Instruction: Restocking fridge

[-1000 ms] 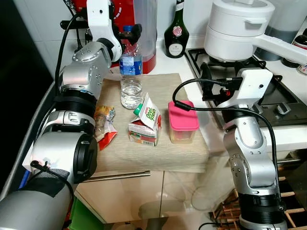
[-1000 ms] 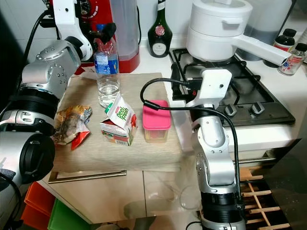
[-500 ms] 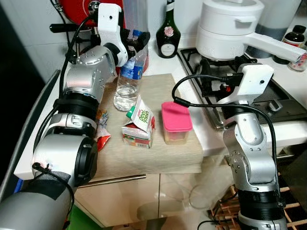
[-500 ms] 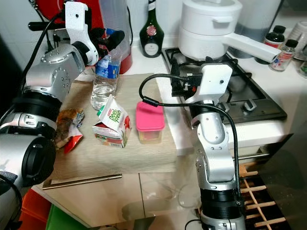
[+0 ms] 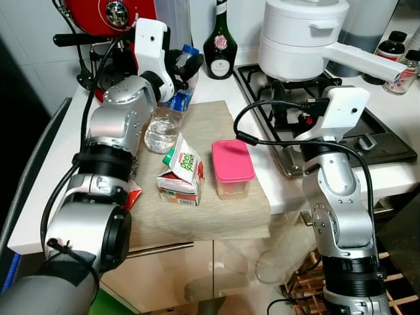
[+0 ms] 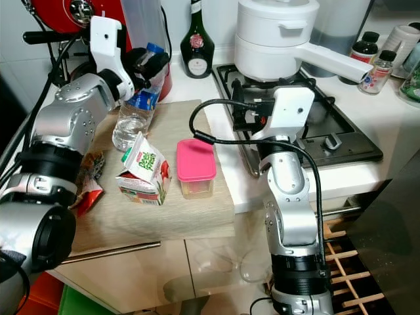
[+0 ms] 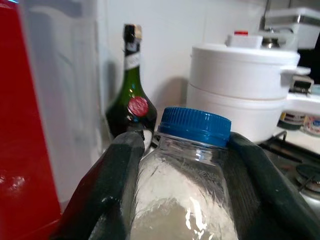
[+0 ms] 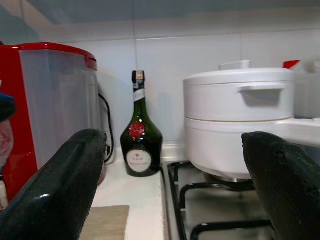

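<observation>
Left hand [image 7: 180, 165] round tilted bottle [image 5: 167, 115] (cap rightward)

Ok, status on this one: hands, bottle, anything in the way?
Left hand shut on water bottle, bottle tilted over the board. Right hand open, idle by stove. Juice carton and pink-lidded box close below.

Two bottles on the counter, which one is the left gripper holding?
The clear water bottle with the blue cap; left gripper clamps its neck. The dark green bottle stands untouched by the wall.

juice carton [image 6: 146, 172]: "Peel Fresh", partly legible | dark bottle [image 8: 139, 139] label: unreadable
</observation>
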Controlling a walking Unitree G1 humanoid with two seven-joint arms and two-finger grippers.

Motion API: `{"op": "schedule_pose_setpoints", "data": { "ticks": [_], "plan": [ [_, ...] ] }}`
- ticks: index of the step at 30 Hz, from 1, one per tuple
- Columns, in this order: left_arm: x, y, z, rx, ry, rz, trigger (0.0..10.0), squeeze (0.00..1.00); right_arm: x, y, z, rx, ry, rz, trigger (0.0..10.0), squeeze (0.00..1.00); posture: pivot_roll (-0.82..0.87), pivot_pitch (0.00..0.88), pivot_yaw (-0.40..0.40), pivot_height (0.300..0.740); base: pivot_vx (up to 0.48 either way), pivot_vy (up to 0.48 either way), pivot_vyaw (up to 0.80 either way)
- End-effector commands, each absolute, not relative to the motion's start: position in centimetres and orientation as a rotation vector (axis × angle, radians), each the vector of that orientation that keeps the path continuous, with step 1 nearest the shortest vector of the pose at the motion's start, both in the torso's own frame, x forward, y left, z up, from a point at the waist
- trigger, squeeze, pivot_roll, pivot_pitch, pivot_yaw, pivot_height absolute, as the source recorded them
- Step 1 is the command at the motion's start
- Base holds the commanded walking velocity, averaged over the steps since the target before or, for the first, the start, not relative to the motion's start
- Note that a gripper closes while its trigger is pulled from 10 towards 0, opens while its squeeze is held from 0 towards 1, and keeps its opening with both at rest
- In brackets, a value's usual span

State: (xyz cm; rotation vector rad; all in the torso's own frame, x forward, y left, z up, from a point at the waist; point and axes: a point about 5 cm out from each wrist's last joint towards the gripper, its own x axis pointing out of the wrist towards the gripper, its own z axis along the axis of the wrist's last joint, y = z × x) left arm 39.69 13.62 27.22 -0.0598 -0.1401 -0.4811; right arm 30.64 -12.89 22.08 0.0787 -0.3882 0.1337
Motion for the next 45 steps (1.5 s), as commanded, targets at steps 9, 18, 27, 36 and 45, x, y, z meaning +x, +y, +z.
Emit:
{"op": "schedule_pose_setpoints", "data": {
  "ticks": [9, 18, 27, 36, 45],
  "plan": [
    [38.1, 17.3, 32.4, -0.063, -0.401, -0.378, 0.0, 0.00, 31.1, -12.4, 22.4, 0.087, -0.408, 0.154, 10.0, 0.27, 0.04, 0.000, 0.046, 0.740, 0.000, 0.000, 0.00],
    [37.6, 16.6, 33.1, 0.049, -0.459, -0.362, 9.2, 0.00, 31.1, -12.3, 22.1, 0.090, -0.399, 0.151, 10.0, 0.27, 0.02, 0.000, 0.056, 0.740, 0.000, 0.000, 0.00],
    [37.7, 16.6, 33.3, 0.059, -0.488, -0.323, 10.0, 0.00, 31.2, -12.4, 22.0, 0.095, -0.401, 0.138, 10.0, 0.27, 0.02, 0.000, 0.064, 0.740, 0.000, 0.000, 0.00],
    [38.0, 17.6, 33.8, 0.029, -0.485, -0.271, 10.0, 0.00, 31.3, -12.4, 21.9, 0.099, -0.400, 0.140, 10.0, 0.27, 0.03, 0.000, 0.059, 0.740, -0.220, 0.244, 0.00],
    [38.1, 18.2, 33.8, 0.006, -0.485, -0.243, 10.0, 0.00, 31.4, -12.4, 21.8, 0.100, -0.399, 0.145, 10.0, 0.27, 0.03, 0.000, 0.052, 0.740, -0.286, 0.388, 0.00]
  ]
}}
